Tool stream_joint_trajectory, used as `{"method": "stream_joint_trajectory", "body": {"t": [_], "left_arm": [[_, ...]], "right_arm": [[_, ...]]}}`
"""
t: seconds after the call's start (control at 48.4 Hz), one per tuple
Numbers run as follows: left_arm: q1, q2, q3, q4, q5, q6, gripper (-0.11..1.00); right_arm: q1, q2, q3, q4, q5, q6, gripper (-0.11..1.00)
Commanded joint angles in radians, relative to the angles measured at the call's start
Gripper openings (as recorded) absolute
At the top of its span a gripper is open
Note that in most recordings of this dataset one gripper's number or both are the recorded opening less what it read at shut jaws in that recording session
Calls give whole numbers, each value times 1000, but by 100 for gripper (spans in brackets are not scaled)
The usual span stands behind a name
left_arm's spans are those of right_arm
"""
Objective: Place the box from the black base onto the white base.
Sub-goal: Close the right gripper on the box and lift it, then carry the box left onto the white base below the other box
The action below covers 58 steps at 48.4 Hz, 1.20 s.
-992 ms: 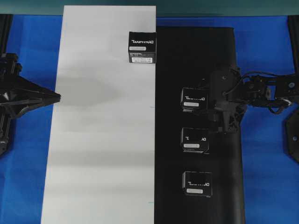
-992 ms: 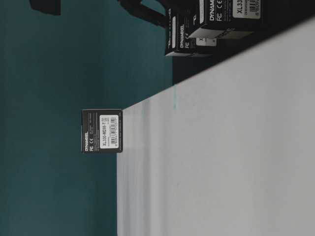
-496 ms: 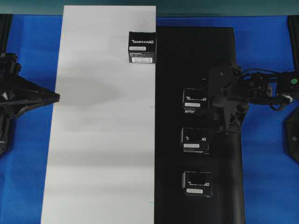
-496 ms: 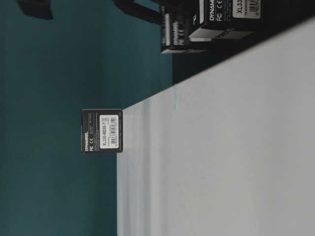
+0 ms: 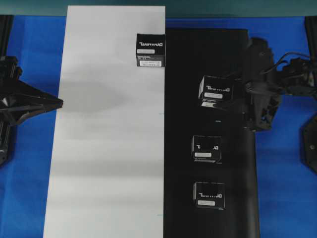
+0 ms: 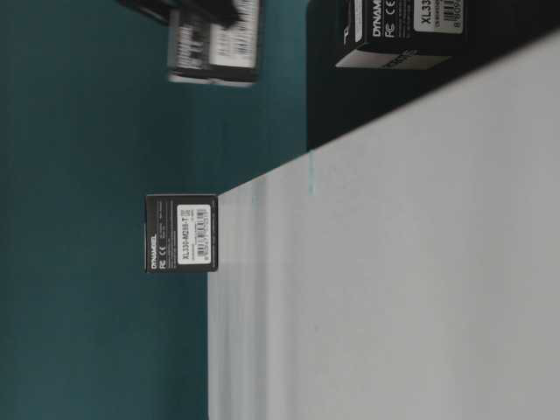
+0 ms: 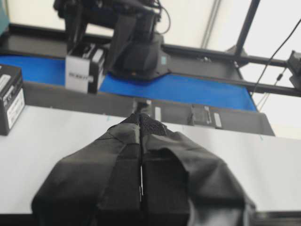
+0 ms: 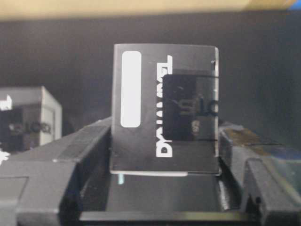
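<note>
Right gripper [image 8: 164,155] has the box [image 5: 216,90] clamped between its fingers, held up off the black base [image 5: 198,54], clear of the surface. Two more boxes [image 5: 206,148] sit on the black base below it, and one box [image 5: 150,50] is already on the white base [image 5: 109,148]. Left gripper [image 7: 141,141] is closed, nothing in it, hovering at the white base's left edge.

We see a blue table [image 5: 282,188] filling the overhead view, its bare strips at three and nine o'clock. In the table-level view a teal wall [image 6: 79,332] fills the nine o'clock side. From the left wrist view, black frame bars [image 7: 244,28] cross at one o'clock before a bright, pale backdrop [image 7: 188,19] at twelve.
</note>
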Motion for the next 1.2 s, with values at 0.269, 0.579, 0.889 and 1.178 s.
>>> {"method": "stream_joint_trajectory", "body": {"t": [0.269, 0.579, 0.889, 1.178], "left_arm": [[-8, 5, -26, 3, 8, -2, -7], [-14, 3, -28, 3, 6, -2, -7], [-14, 3, -28, 2, 6, -2, -7], [-14, 2, -28, 3, 6, -3, -7]], "right_arm": [[-2, -11, -38, 3, 40, 2, 51], [12, -2, -103, 3, 100, 3, 51], [17, -2, -206, 8, 230, 3, 51], [29, 2, -287, 17, 253, 3, 51]]}}
